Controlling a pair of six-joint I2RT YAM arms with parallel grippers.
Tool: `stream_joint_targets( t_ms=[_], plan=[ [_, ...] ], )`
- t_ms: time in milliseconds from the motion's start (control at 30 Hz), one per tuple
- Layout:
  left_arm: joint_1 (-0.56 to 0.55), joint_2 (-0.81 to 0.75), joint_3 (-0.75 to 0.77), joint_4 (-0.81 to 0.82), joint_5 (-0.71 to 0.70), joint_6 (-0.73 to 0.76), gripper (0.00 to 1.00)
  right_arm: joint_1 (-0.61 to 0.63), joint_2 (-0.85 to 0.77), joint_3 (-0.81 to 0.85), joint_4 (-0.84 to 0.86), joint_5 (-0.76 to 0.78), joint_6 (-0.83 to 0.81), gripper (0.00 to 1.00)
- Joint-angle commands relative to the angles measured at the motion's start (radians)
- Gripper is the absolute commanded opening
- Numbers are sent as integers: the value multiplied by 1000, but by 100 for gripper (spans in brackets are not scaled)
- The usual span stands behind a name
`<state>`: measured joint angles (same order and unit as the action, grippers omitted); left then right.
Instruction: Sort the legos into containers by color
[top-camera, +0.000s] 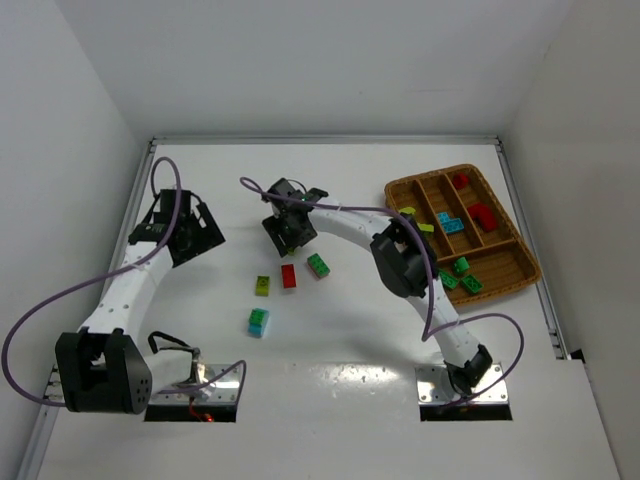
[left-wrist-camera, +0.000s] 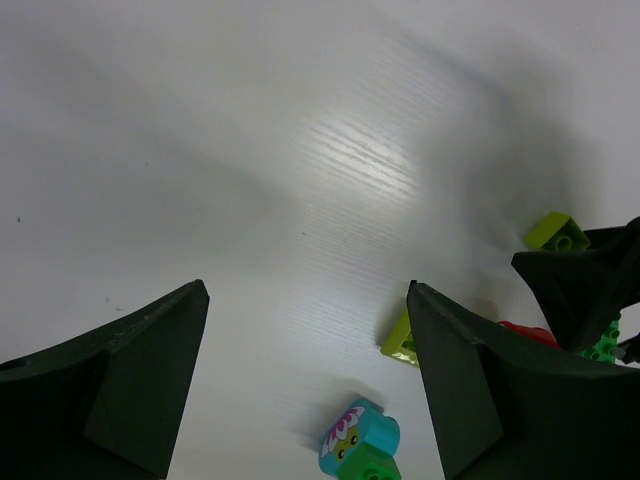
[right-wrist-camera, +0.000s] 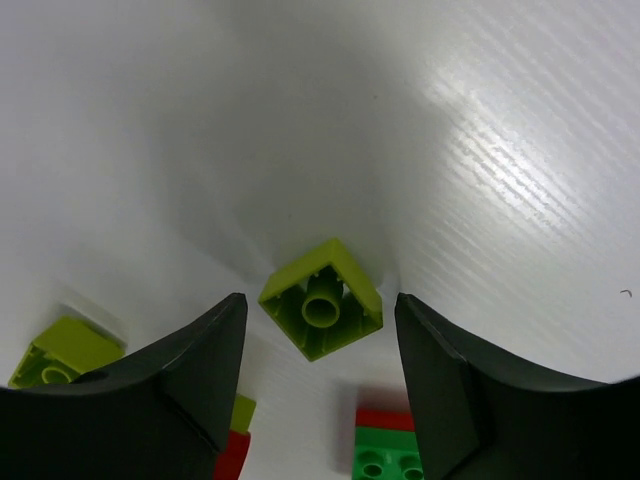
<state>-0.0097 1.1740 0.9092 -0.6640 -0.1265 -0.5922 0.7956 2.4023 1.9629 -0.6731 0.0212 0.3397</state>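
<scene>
right gripper (right-wrist-camera: 320, 298): spread, tips low over the table (right-wrist-camera: 480, 150), one finger on each side of a brick. A thin strip of table shows at both sides, so nothing is pinched yet.
yellow-green brick (right-wrist-camera: 322, 310): directly between the fingers, lying studs-down with its hollow underside up.
how it lies: squarish, so it has no real long axis. It sits turned like a diamond, a corner facing each finger rather than a flat side.
the close, as I judge it: the fingers would meet corners first, and the brick may twist or skate out. A small turn of the wrist to square up on two flat sides looks safer.
back toward the wrist: a second yellow-green brick (right-wrist-camera: 58, 355) on the left finger's side and a green brick (right-wrist-camera: 392, 455) by the right finger with red showing past it, all near the target but apart from it.
left gripper (left-wrist-camera: 308, 290): spread wide over bare table, holding nothing, well apart from the target — the right arm is plainly the nearer one.
cyan-and-green pair (left-wrist-camera: 360, 440): well off from the left gripper, on its right finger's side.
wicker tray (top-camera: 520, 262): well off on the right finger's side, back along that arm. Red, cyan and green pieces lie in separate compartments, and yellow-green pieces show at the end nearest the right gripper — the likely home for this brick.
</scene>
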Motion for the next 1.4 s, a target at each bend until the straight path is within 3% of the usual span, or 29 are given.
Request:
stream_joint_targets(
  t_ms=[0,200,433,567,767,900,1033,1100,1133,1167,1267,1367],
  plan=[
    [11,-28,-6,-5,16,12,87,11,1,1,75,52,15,61],
    [20,-37,-6,-5,27,22,87,11,-14,-10,86,117,25,40],
    [20,-28,-6,-5,48,31,87,-30,-239,-169,124,305,117,34],
    [-19,-19,-6,-5,48,31,87,-180,-429,-382,135,399,244,34],
    [-29,1,-6,4,59,31,87,-422,-615,-623,172,378,315,34],
    [-38,10,-6,4,68,31,87,-533,-608,-634,161,358,306,37],
    [-38,-14,3,17,47,5,87,-569,-494,-492,135,377,306,39],
    [-38,-27,13,17,47,5,87,-578,-434,-444,124,397,318,57],
    [-38,-27,23,17,47,5,87,-578,-422,-397,104,408,329,72],
    [-38,-27,23,8,47,5,87,-578,-413,-377,84,408,329,77],
    [-38,-27,34,7,38,5,87,-540,-449,-360,75,456,329,78],
    [-38,-27,34,7,28,5,87,-467,-567,-452,124,476,320,70]
  ],
)
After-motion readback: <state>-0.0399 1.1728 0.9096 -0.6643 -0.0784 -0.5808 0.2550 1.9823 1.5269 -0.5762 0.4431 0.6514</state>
